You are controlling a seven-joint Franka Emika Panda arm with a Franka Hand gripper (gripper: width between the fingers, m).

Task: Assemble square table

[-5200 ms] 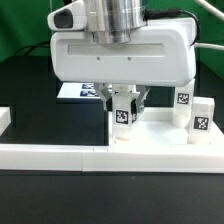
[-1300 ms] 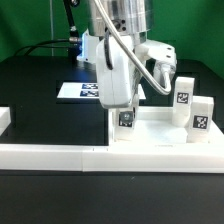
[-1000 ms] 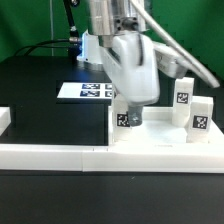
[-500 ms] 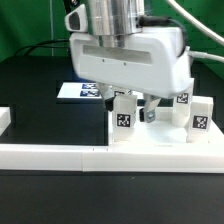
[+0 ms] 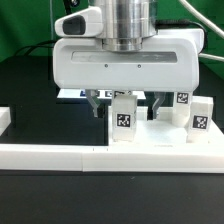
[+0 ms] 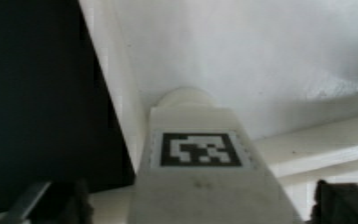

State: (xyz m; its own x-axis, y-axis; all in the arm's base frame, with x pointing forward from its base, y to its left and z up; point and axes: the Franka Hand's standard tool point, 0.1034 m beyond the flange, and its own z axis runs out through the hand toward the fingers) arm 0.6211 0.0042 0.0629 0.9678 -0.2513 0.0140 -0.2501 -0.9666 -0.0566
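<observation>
judging from what you can see, you are early in the build: the square tabletop [image 5: 150, 140] lies flat on the black surface [image 5: 40, 90], pushed against the long white border wall [image 5: 60, 155] at its 6 o'clock edge, and only one leg looks seated in a corner hole so far. that leg [image 5: 124, 118] stands upright on the tabletop's near corner, and the jaws [image 5: 125, 100] hang over it, spread with a finger [image 5: 96, 101] at 9 o'clock of the leg and the other at 3 o'clock, not yet pinching it; the wrist view shows the tagged leg [image 6: 201, 150] between both dark fingertips [image 6: 34, 200]. two more legs [image 5: 183, 100] [image 5: 202, 116] wait at the tabletop's 3 o'clock side, close enough to crowd the hand. the marker board [image 5: 72, 95] lies at 10 o'clock, mostly hidden. a fourth leg you cannot see.
</observation>
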